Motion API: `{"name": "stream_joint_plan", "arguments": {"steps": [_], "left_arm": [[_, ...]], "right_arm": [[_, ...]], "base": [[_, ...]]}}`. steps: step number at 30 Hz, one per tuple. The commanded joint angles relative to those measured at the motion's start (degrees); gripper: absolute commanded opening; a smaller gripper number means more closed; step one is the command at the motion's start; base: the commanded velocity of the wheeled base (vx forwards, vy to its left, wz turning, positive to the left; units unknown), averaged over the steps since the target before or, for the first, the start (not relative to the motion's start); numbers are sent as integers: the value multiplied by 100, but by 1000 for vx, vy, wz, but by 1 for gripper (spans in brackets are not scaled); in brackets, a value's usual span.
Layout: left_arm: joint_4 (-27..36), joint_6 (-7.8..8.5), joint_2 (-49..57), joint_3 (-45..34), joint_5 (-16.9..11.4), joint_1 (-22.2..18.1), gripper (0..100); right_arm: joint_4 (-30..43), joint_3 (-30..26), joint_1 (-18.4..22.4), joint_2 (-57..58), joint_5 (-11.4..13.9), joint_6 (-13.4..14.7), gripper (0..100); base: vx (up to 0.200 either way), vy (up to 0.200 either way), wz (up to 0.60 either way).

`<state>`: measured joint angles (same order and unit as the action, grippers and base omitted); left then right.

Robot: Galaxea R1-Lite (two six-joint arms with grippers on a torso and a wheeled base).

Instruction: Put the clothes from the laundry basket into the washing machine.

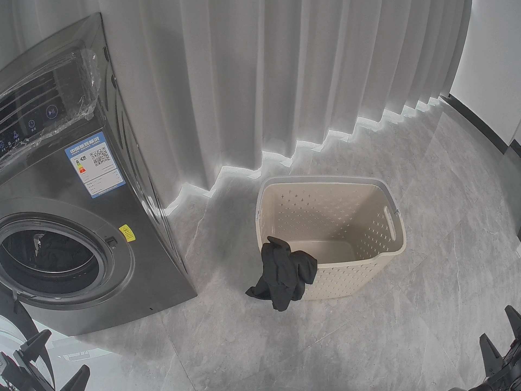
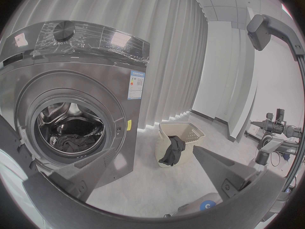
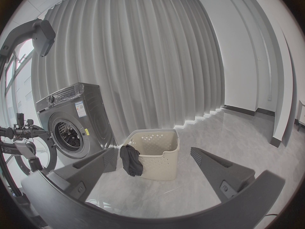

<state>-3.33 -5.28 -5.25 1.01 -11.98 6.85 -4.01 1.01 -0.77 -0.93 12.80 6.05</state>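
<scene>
Black garment (image 1: 282,272) hangs over the laundry basket (image 1: 325,180) rim, on the floor near the washing machine (image 1: 81,191).
Left tool (image 2: 154,148) and right tool (image 3: 152,150) both spread wide; left wrist view catches dark clothes (image 2: 74,142) inside the drum.

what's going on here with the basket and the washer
The robot is loading the washing machine from the laundry basket. Dark clothes lie in the open drum, and one dark garment hangs over the basket's rim. The left gripper and right gripper are both open and empty, away from both.
</scene>
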Motion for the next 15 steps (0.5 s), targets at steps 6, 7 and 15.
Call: {"name": "stream_joint_plan", "arguments": {"steps": [6,7,15], "left_arm": [[-1,-8,-11,-84,-6,0,100],[-1,-8,-11,-84,-6,0,100],[-1,-26,-11,-84,-23,0,100]], "right_arm": [[-3,-101,-11,93,21,19,100],[-12,-101,-11,93,21,28,100],[-30,1041,6,-215,258,432,100]], "base": [[0,0,0],[0,0,0],[0,0,0]]}}
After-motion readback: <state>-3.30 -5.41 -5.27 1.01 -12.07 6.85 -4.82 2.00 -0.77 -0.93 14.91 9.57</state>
